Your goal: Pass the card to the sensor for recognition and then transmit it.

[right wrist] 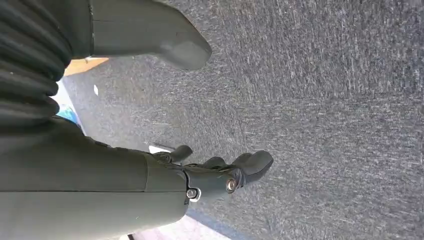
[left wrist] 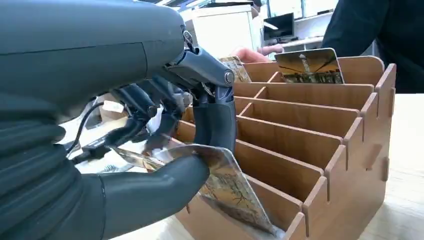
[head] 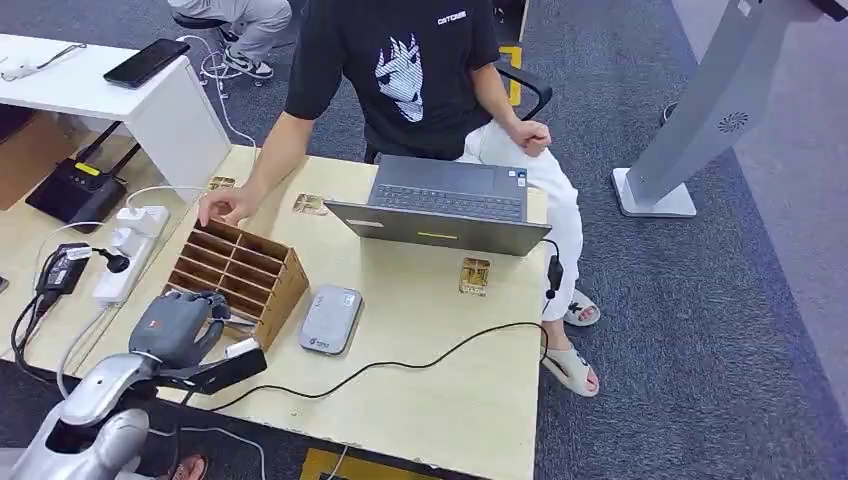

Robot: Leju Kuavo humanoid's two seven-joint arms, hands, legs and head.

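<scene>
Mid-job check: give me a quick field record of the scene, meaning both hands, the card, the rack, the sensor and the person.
left hand: pinching a card at the wooden rack, its lower end in the near slot
right hand: hanging over grey carpet, fingers apart, holding nothing
sensor: grey pad on the table beside the rack, nothing on it
person's hand: resting on the rack's far edge
laptop: open, facing the person

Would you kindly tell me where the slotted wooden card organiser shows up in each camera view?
Head view: slotted wooden card organiser sits left of centre on the table, beside the left hand.
Left wrist view: it spans the right half.
Right wrist view: not in it.
Shared landmark: the left hand at its nearest slot.
</scene>
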